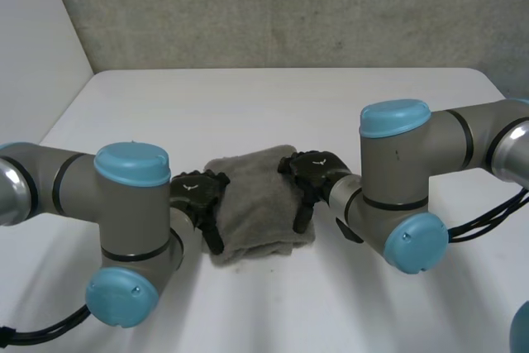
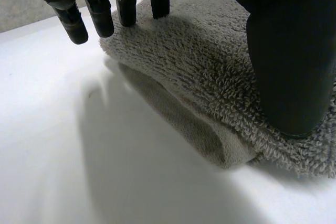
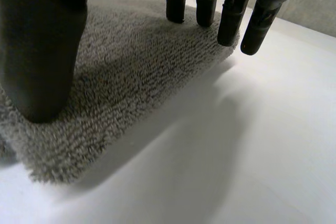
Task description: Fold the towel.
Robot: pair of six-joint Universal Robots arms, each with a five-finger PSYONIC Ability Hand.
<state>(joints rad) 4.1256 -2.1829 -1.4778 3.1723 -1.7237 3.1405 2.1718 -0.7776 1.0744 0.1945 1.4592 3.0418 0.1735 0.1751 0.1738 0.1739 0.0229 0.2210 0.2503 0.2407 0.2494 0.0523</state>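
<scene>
- A grey towel lies folded into a thick pad on the white bench. It sits about midway between the bench's left and right edges and well clear of the far edge.
- The bench's near edge is cut off behind the two arms, so how close the towel lies to it cannot be told.
- The left hand is at the towel's left edge. In the head view, the hand and its grey arm cover part of that edge.
- In the left wrist view the fingers are straight and spread. Some tips are over the towel's edge and others are just past it, above bare bench.
- The thumb rests flat on top of the pile. Nothing is pinched or curled round.
- Whether the fingertips actually touch the cloth is hard to make out.
- The same view shows a rounded fold along the towel's side with a lower layer tucked under it. The number of layers cannot be made out.
- The right hand is at the towel's right edge.
- Its own wrist view shows straight, spread fingers at the towel's corner, the outermost tip hanging over bare bench.
- Its thumb is set down on the pile, with no cloth gripped.
- Both palms are cut off in the wrist views.
</scene>
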